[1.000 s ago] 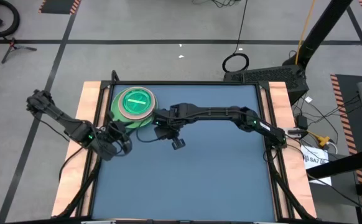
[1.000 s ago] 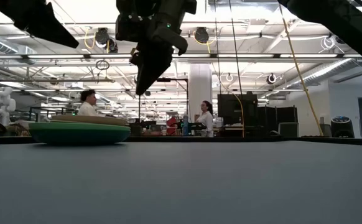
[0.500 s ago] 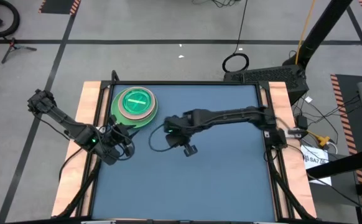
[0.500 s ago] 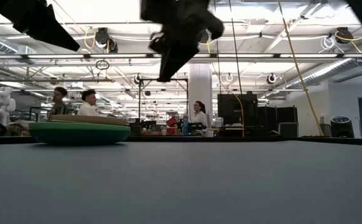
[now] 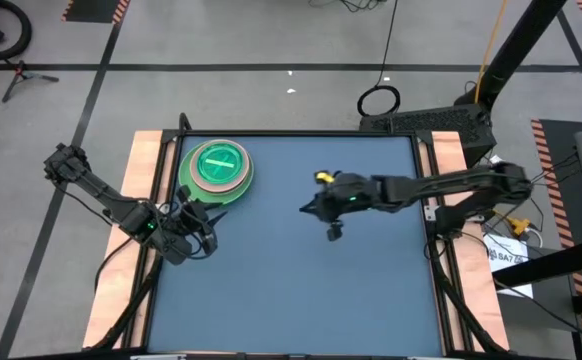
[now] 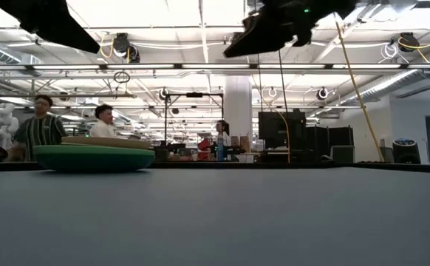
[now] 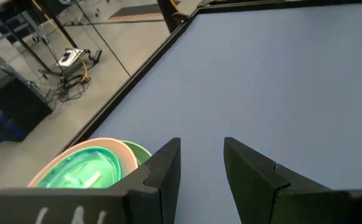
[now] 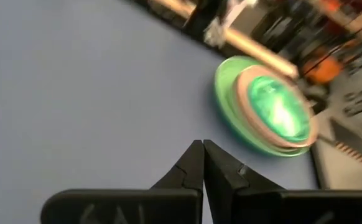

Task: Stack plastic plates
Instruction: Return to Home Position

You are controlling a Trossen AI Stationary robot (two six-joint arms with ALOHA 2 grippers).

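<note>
The room (image 6: 348, 111) beyond the table is a large open hall with ceiling lights, racks and monitors. Several people (image 6: 41, 133) are visible far behind the work area; none is close to the arms.

The table (image 5: 301, 290) carries a plain blue-grey mat, bordered on both sides by wooden rails (image 5: 143, 180). In the high view no loose plate shows on the mat.

The plates (image 5: 216, 168) form one stack at the far-left corner of the mat. The stack lies flat and level. A wide green plate is at the bottom, a pale rim shows above it, and a small translucent green plate is on top. The stack is round and has no long axis.

The right arm (image 5: 441, 185) reaches in from the right side. The right gripper (image 5: 333, 231) hangs high over the middle of the table, well apart from the stack. Its fingers (image 8: 193, 165) are pressed together and hold nothing.

The left gripper (image 5: 197, 228) is the nearer one. It hovers at the left edge, near the stack, on the stack's near side. Its fingers (image 7: 162, 171) stand apart with nothing between them.

Assessment: stacking appears complete, and only arm retraction remains. The left gripper should clear the stack rim when it retracts.
</note>
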